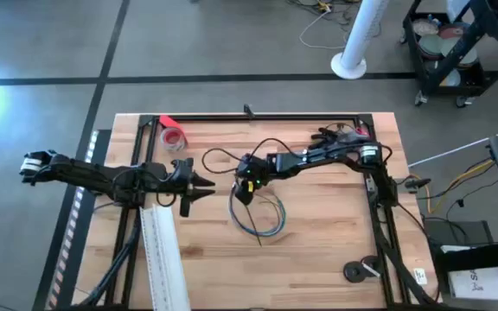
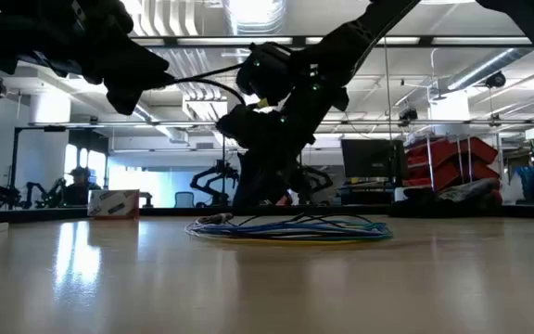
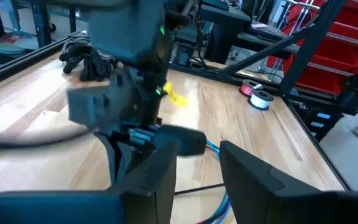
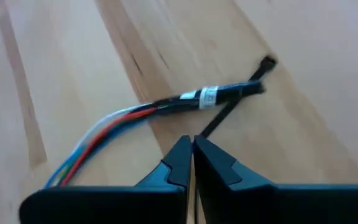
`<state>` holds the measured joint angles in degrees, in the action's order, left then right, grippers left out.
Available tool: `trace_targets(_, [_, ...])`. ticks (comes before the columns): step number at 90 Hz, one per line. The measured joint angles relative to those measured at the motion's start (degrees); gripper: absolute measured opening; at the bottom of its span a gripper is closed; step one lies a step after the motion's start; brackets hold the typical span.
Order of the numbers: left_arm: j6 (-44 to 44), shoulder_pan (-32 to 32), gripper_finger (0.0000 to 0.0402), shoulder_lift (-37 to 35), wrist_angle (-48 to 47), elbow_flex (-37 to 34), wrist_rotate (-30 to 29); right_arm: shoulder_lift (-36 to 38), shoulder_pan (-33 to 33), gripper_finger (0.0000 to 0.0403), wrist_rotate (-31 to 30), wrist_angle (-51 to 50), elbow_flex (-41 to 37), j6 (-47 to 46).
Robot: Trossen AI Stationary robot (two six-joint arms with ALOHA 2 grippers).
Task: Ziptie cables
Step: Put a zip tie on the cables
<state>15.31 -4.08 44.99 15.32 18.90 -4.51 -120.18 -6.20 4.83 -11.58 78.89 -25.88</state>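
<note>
At the left of the bench, a long flat white strip runs toward the near edge, and a red tape roll sits near the far left corner. The left gripper hovers just left of centre, its jaws parted with clear space between them and nothing held.

Near the middle lie the cables, a loose coil of thin blue, green and dark wires flat on the wood; the low view shows the coil resting on the surface. The right gripper is lowered at the coil's left edge. In its wrist view its jaws are closed tip to tip, gripping a thin black ziptie, just short of the bundled cable end, where the coloured wires gather into a dark sleeve with a white band. The ziptie crosses beneath that end.

Judging from this, no tie yet cinches the coil; the bundling appears barely begun, with looping and tightening still ahead.
</note>
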Motion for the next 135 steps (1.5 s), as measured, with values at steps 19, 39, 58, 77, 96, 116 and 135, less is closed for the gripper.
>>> trace_targets(19, [-0.3,0.0,0.0121,0.0,0.1,0.0,0.0,-0.2,1.3,0.0081,-6.2,-0.6,0.0,3.4])
trace_targets(39, [-0.9,0.0,0.0114,0.0,0.0,0.0,-0.8,-0.2,1.2,0.0110,-13.9,-4.9,0.1,7.1])
trace_targets(58, [-1.6,0.0,0.0104,0.1,-0.1,0.0,-1.8,-0.1,1.3,0.0122,-15.1,-4.1,0.2,8.5])
trace_targets(77, [-1.6,0.0,0.0101,0.1,0.0,0.0,-4.9,-0.1,1.3,0.0124,-15.2,-0.1,0.7,8.5])
trace_targets(96, [-2.5,0.0,0.0110,0.0,0.3,0.0,-6.7,-2.0,1.3,0.0106,-15.4,3.3,1.7,10.0])
trace_targets(116, [-4.0,0.0,0.0120,0.0,1.1,0.0,-11.5,-6.3,2.8,0.0091,-15.0,3.3,7.3,12.1])
trace_targets(135, [-5.2,0.0,0.0125,-0.3,1.4,0.1,-11.6,-9.6,6.1,0.0084,-9.6,2.4,12.5,15.5])
